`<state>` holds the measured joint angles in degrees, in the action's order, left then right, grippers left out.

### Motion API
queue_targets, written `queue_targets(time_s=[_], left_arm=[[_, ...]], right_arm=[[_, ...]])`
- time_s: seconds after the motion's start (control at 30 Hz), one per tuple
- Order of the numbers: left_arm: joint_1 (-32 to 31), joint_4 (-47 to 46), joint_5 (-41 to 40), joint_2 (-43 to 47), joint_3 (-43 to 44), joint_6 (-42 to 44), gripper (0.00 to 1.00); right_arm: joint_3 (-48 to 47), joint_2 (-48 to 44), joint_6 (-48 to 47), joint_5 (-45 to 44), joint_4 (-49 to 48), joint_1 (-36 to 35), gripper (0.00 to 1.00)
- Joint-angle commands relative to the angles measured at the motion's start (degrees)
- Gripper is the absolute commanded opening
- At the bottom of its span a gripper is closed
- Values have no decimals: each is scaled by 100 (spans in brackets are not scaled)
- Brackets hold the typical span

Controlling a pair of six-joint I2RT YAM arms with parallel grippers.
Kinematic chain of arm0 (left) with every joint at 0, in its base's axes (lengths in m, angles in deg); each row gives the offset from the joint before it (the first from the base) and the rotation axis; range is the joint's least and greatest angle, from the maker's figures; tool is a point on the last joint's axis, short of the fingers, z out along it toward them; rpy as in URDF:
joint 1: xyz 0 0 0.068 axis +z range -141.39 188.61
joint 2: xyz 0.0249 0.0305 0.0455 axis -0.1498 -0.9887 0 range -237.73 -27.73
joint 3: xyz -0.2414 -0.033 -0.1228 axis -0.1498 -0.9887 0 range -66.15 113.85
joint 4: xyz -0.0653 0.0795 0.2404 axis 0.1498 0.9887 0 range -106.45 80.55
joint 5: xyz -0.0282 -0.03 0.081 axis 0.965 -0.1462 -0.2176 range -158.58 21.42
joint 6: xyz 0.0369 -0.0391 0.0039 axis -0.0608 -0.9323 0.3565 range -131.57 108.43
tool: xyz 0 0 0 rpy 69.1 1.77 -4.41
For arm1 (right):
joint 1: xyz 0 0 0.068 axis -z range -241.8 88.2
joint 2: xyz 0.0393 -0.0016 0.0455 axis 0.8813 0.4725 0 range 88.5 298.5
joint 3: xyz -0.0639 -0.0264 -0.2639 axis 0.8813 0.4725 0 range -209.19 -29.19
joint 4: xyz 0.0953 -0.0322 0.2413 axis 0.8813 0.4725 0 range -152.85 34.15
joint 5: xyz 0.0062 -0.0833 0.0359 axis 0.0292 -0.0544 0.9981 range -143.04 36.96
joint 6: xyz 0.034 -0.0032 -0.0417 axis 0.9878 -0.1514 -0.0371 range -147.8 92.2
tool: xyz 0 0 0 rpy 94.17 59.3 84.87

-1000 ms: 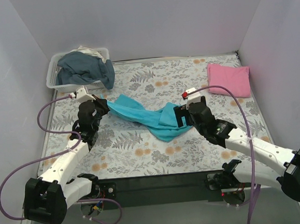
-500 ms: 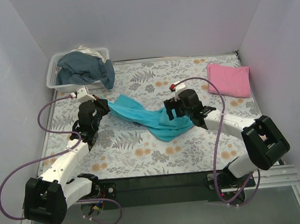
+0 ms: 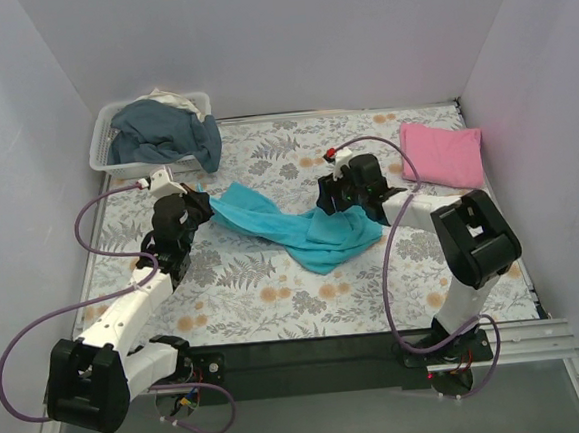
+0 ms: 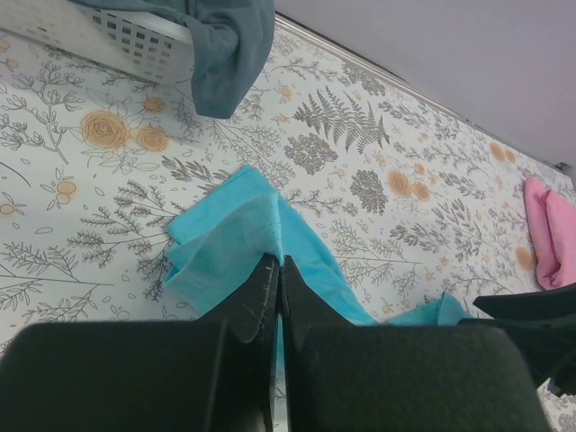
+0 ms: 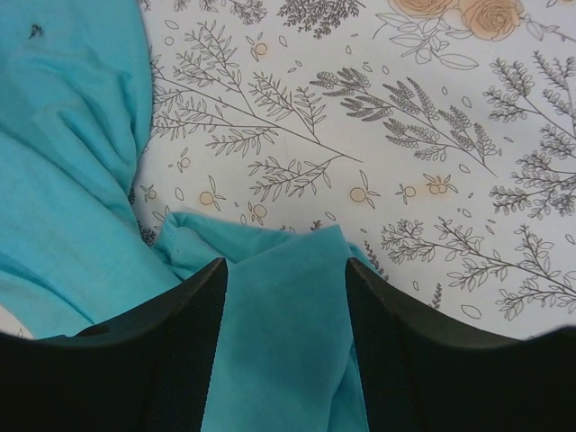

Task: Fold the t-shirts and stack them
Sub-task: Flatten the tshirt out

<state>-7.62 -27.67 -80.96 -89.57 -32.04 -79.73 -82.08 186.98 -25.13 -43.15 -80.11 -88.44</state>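
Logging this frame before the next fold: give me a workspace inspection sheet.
Surface: floral-print table cover, flat.
Job's things: turquoise cotton t-shirt bunched mid-table; pink folded t-shirt far right, apart.
Clutter: pale slotted plastic bin far left, blue-grey garments spilling over.
Grippers: left gripper shut on one end of the turquoise shirt; right gripper open, straddling the other end.
Cables: purple cables loop beside both arms; right one hangs over the table.
Surroundings: plain pale walls on three sides.

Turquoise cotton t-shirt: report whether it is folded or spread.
Neither: the turquoise cotton t-shirt lies bunched in a twisted strip, no neat rectangle, one end pinched in the left gripper.
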Motion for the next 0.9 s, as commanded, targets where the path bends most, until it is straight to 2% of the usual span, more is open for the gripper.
queue_targets(time_s=[0.0, 0.27, 0.7, 0.8, 0.83, 0.87], left_arm=[[32, -99, 43, 41, -45, 57, 0], [32, -108, 25, -3, -36, 66, 0], [32, -117, 17, 49, -53, 92, 0], [32, -117, 8, 58, -62, 92, 0], [32, -117, -1, 58, -62, 92, 0], [23, -117, -18, 58, -62, 101, 0]], right_arm=[[-310, 268, -57, 260, -252, 44, 49], [-310, 444, -101, 48, -252, 106, 49], [-337, 787, -74, 215, -243, 167, 47], [-363, 849, -31, 285, -252, 193, 36], [-372, 823, -22, 294, -252, 194, 28], [-372, 796, -13, 294, -252, 194, 25]])
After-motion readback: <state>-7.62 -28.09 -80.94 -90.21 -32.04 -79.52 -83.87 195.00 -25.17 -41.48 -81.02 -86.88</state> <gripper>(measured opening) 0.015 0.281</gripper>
